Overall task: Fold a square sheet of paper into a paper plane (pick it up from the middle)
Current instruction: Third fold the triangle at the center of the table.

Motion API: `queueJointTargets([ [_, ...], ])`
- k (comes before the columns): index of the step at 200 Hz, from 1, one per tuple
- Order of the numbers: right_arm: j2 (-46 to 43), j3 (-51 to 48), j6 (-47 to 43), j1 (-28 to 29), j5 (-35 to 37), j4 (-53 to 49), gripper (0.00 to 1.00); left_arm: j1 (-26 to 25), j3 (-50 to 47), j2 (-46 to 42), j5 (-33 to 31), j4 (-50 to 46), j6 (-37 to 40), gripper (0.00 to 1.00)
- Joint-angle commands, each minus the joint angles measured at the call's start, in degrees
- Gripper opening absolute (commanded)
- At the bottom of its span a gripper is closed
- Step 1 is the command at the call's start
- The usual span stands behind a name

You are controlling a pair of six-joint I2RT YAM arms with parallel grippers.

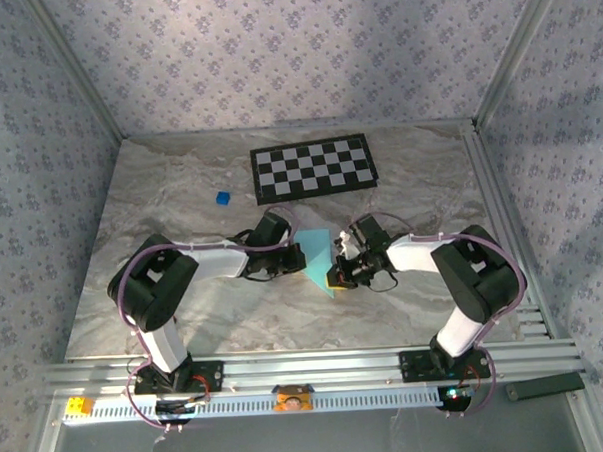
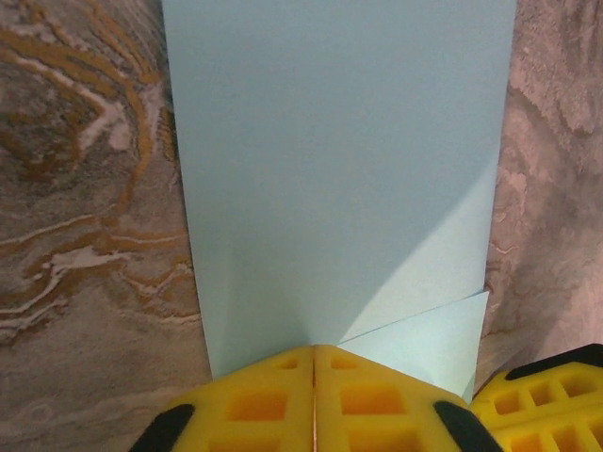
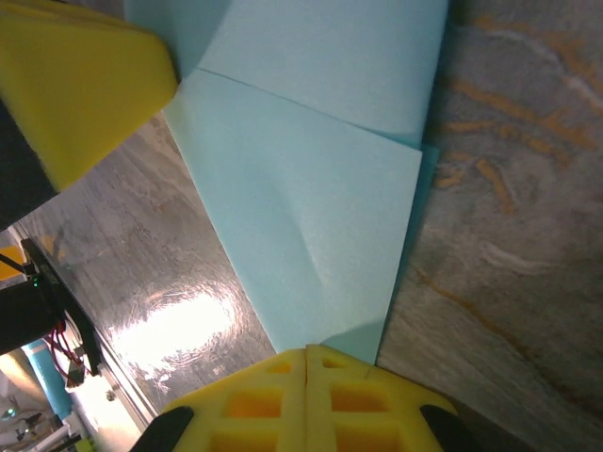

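Left fingers [image 2: 254, 405], right fingers [image 3: 363, 407] both pinched shut on paper [image 2: 339, 169]. Risk: uneven pull tears it or skews fold.

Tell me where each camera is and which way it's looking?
Top external: high behind the arms, looking down at the table; both arms and the blue paper show.
Left wrist: on the left arm, looking past the left gripper at the paper.
Right wrist: on the right arm, looking past the right gripper at the paper.
Shared: wrist views both catch the other gripper.
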Motion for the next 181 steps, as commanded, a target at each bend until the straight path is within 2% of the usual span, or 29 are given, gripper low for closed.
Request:
queueJointTargets([
  [1,2.04,-2.06,-0.99,0.19,3.65,-3.98,0.02,0.56,3.57,-3.52,0.33,-4.93,0.06,0.13],
  [25,1.78,-2.82,0.26,0.2,3.99,-3.17,0.02,0.64,3.95,-4.95,-0.34,-4.26,-1.62,0.15],
  [56,1.13,-2.65,0.95,0.07,4.86,-3.05,0.01,-0.15,-0.4,-4.47,2.4,3.89,-6.6,0.11],
  [95,1.04,-2.59,0.64,-0.2,5.06,-3.4,0.01,-0.6,-3.14,-2.38,3.31,7.86,-7.93,0.08],
  [142,1.29,-3.32,0.55,-0.26,5.02,-3.0,0.0,-0.16,-3.6,0.12,0.42,5.46,-6.08,0.07],
  [181,1.06,-3.94,0.29,-0.33,5.18,-3.02,0.0,2.59,-5.36,-0.37,0.21,5.63,-5.67,0.06],
])
